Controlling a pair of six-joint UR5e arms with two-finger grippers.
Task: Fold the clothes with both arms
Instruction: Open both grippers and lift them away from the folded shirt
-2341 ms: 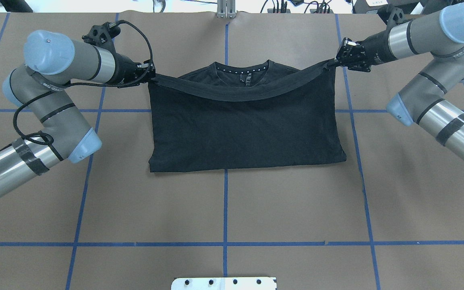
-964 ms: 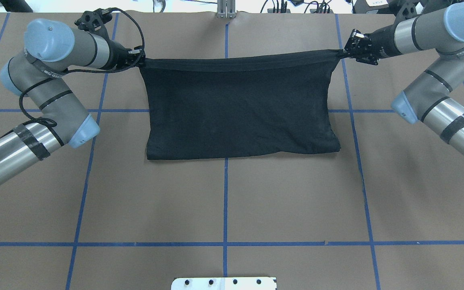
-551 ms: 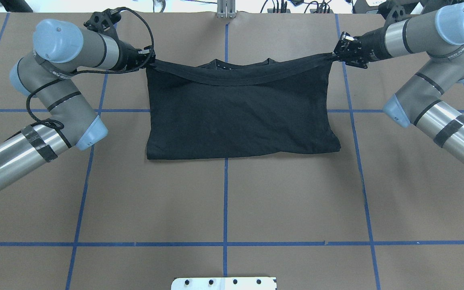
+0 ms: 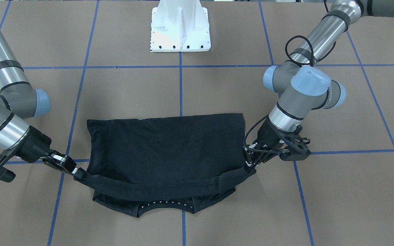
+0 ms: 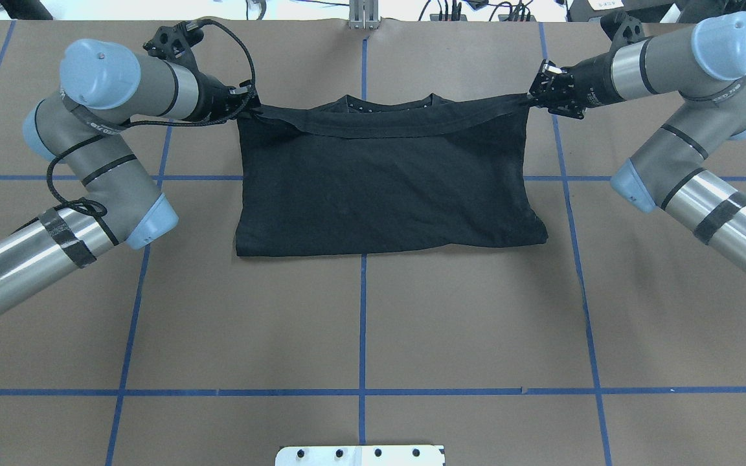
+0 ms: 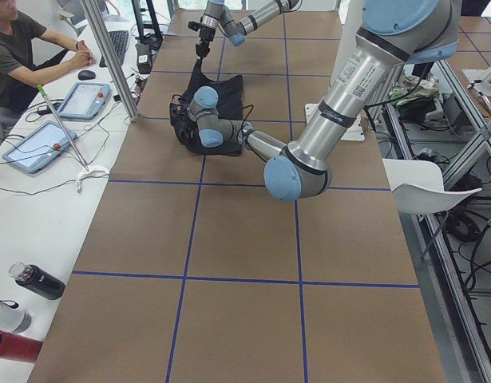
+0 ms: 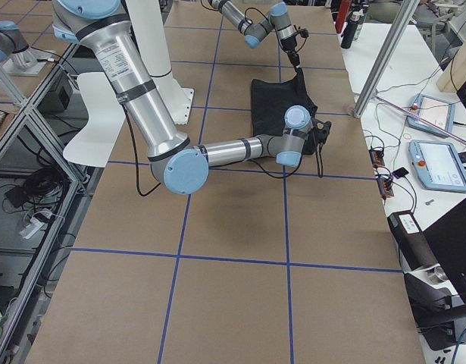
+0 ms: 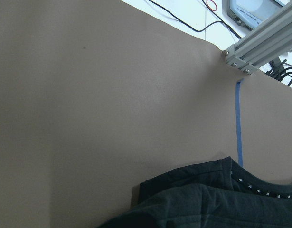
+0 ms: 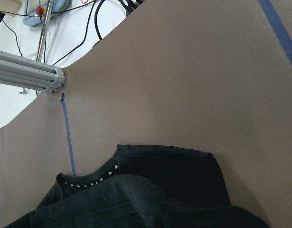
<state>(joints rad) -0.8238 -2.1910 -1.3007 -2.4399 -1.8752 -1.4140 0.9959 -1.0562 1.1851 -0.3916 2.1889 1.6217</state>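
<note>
Clamped on the hem corners, the left pincer [image 5: 253,107] and right pincer [image 5: 531,98] had eased inward, baring more collar. The T-shirt [image 5: 386,188] lay far out on the counter [image 5: 412,323], long axis crosswise, collar pointing away from the robot.

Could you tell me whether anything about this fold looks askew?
Slightly: on the black cotton T-shirt, the hem pinched by the left tool and right tool sags mid-span and stops short of the neckline, leaving it uncovered.

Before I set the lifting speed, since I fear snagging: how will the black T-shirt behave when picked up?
Probably floppy: the black T-shirt sags along its hem between the left claw and right claw. Likely light: two corner pinches hold that edge up. It should drape, not roll; the rest lies flat on the table.
</note>
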